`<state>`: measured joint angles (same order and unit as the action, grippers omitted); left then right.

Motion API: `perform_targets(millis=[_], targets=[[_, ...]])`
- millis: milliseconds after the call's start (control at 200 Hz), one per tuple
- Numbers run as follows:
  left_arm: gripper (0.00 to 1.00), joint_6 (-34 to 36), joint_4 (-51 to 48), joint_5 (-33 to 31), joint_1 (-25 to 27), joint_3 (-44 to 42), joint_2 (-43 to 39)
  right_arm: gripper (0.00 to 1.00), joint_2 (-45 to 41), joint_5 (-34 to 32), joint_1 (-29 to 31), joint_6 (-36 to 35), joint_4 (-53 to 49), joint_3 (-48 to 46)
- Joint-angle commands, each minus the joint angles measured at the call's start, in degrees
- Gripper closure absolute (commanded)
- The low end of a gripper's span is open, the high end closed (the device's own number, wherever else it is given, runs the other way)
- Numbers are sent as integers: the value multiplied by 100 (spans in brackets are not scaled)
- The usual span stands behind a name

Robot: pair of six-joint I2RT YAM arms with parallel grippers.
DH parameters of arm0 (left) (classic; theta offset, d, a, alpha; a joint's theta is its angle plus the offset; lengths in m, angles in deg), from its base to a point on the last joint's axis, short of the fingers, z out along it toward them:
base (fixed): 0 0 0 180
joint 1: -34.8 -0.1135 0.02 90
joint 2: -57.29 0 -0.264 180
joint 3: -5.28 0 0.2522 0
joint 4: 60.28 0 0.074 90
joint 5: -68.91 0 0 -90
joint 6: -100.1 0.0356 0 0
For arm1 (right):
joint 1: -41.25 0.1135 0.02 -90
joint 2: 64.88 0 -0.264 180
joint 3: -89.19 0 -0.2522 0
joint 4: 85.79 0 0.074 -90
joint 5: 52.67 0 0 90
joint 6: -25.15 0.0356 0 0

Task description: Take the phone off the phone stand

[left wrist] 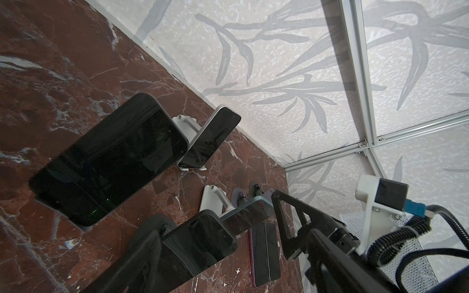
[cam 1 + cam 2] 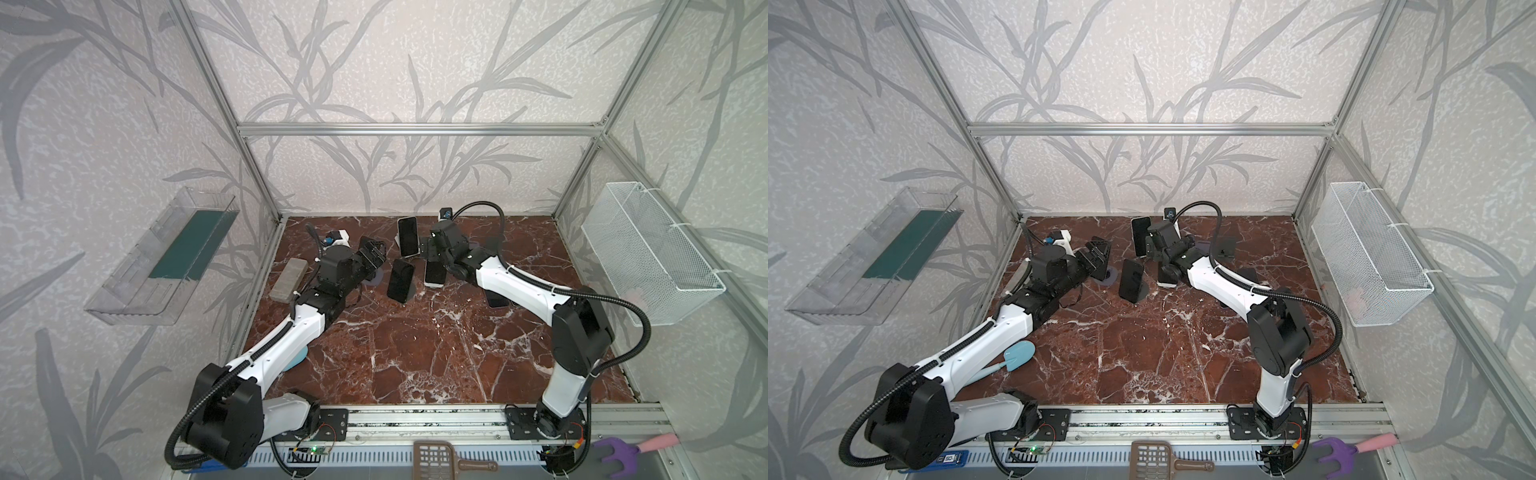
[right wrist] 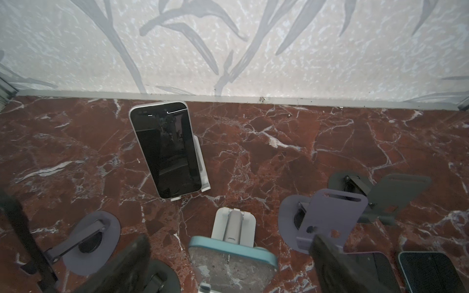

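Leaning on the white stand (image 3: 233, 223), toward 12 o'clock from counter (image 2: 415, 353) centre — teal phone (image 3: 233, 266), between the spread jaws of the right end effector (image 3: 229, 239), untouched. At its 10 o'clock, left end effector (image 2: 374, 253), jaws likewise apart.

- A white-edged phone (image 3: 166, 149), its screen dark, is propped upright and leaned back on a white stand (image 3: 204, 177), at the far middle of the scene.
- A black phone (image 2: 400, 280) is leaned back on a dark stand (image 2: 1146, 293), nearer than the white-edged phone and roughly in line with it.
- A teal-edged phone (image 3: 232, 266) with a glossy face is carried by a second white stand (image 3: 233, 223), nearer than the white-edged phone and slightly to its right.
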<state>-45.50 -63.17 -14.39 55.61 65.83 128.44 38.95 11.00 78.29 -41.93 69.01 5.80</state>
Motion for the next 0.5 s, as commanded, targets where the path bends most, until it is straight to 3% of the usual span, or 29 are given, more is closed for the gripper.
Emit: perform_targets(millis=[0, 90, 195, 495], targets=[[9, -175, 100, 99, -57, 152, 39, 3, 59, 140, -46, 214, -400, 206], [10, -239, 141, 171, -60, 145, 80, 1, 157, 244, -51, 292, -441, 281], [17, -281, 243, 297, -60, 140, 101, 0, 208, 288, -53, 277, -336, 264], [17, -356, 284, 369, -87, 129, 101, 0, 416, 23, -42, 513, -183, 232]])
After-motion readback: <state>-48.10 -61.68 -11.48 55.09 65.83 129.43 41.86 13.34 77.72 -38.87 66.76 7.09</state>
